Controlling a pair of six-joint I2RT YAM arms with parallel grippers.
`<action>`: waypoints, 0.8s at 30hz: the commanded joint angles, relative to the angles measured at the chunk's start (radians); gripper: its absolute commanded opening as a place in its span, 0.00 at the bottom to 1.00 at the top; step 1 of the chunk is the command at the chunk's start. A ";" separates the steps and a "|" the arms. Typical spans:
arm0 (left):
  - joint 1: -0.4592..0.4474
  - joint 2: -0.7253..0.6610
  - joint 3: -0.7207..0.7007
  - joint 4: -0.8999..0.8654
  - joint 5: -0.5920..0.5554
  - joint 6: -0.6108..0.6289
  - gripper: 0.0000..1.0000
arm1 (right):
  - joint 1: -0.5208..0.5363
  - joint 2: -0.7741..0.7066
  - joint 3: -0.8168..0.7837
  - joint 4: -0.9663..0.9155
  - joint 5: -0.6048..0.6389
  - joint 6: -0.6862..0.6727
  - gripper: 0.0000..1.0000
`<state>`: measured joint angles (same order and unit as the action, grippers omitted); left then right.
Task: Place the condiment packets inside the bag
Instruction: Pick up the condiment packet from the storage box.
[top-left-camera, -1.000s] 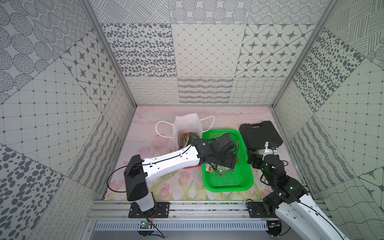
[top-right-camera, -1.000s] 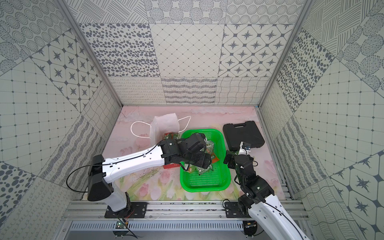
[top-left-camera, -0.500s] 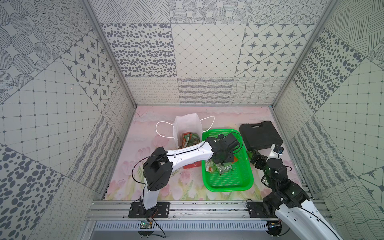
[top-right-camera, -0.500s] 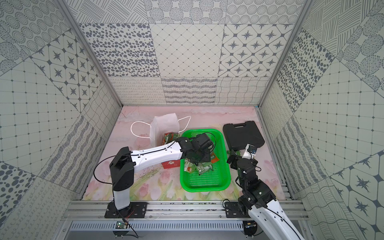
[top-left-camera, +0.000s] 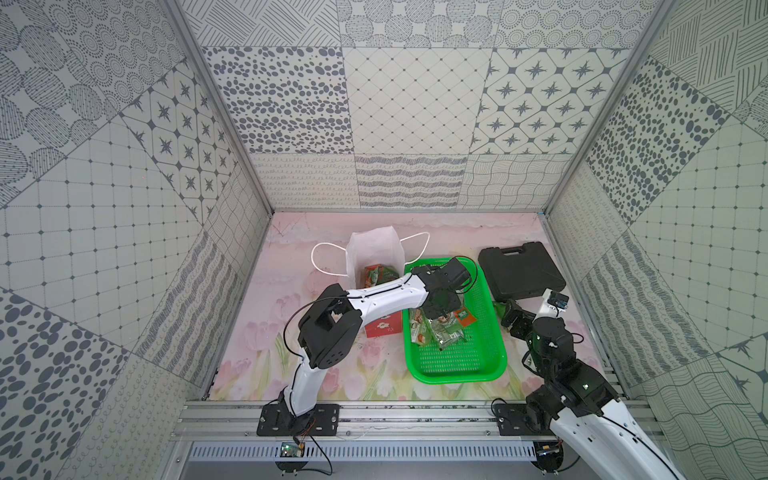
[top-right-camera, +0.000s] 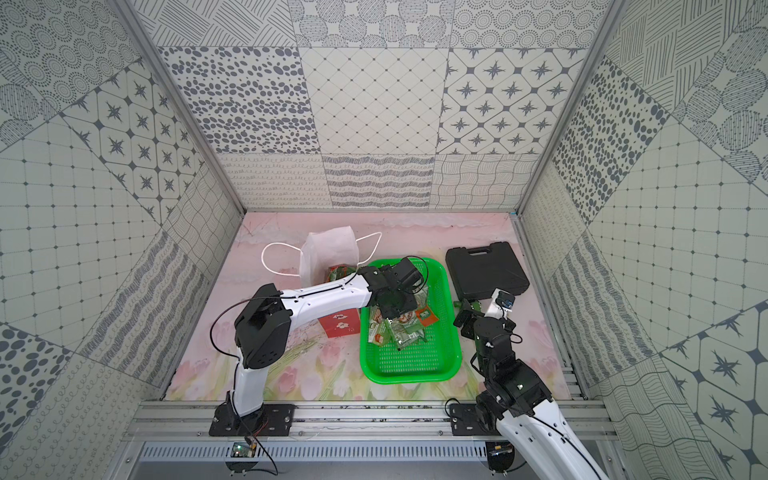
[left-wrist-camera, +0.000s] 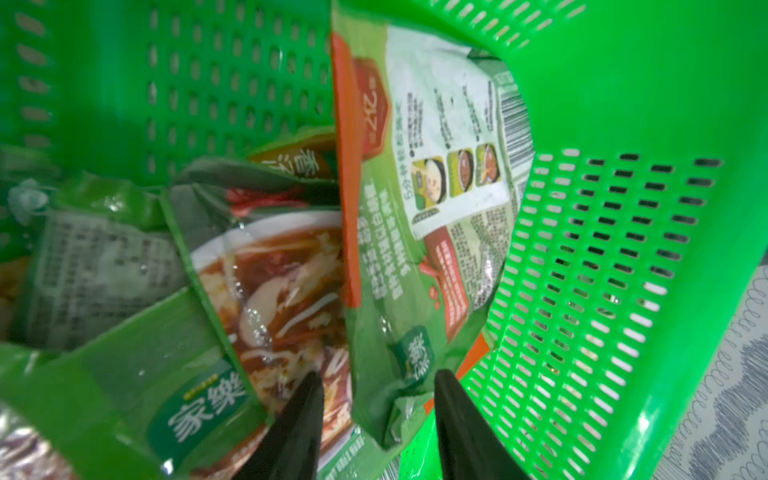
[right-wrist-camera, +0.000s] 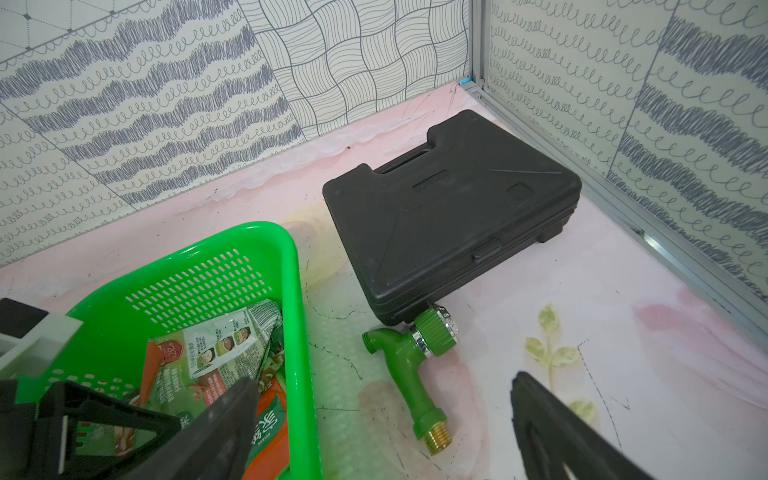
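Note:
The bag (top-left-camera: 376, 253) (top-right-camera: 328, 253) stands left of the green basket, mouth up, with condiment packets (top-left-camera: 380, 274) showing inside it. Several more condiment packets (top-left-camera: 440, 328) (top-right-camera: 399, 328) lie heaped in the basket. My left gripper (top-left-camera: 438, 309) (left-wrist-camera: 380, 419) reaches down into that heap. Its jaws are narrowed but apart, straddling the lower corner of one upright green packet (left-wrist-camera: 415, 249) without pinching it. My right gripper (top-left-camera: 509, 316) (right-wrist-camera: 382, 382) hangs wide open over the table, right of the basket, holding nothing.
The green mesh basket (top-left-camera: 457, 376) (right-wrist-camera: 299, 332) sits mid-table, its wall close beside my left fingers (left-wrist-camera: 623, 291). A black case (top-left-camera: 521, 270) (right-wrist-camera: 449, 216) lies at the back right. A green tap (right-wrist-camera: 415, 374) lies on the table between my right fingers.
My left gripper has gone deeper into the basket and its jaws have narrowed round a packet. The left elbow swung right. The right gripper drew back a little, still open.

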<state>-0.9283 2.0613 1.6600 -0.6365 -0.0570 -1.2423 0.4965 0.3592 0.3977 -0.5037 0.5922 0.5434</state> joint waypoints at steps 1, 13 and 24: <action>0.017 0.030 0.031 0.027 -0.021 -0.057 0.47 | -0.004 -0.015 -0.009 0.041 0.012 0.010 0.97; 0.010 0.020 0.122 0.036 -0.014 0.053 0.00 | -0.004 -0.018 -0.010 0.041 0.001 0.009 0.97; -0.077 -0.205 0.134 0.021 -0.008 0.315 0.00 | -0.004 -0.017 -0.015 0.040 -0.002 -0.006 0.97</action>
<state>-0.9749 1.9385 1.7718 -0.6117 -0.0662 -1.1137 0.4965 0.3531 0.3954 -0.5037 0.5858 0.5457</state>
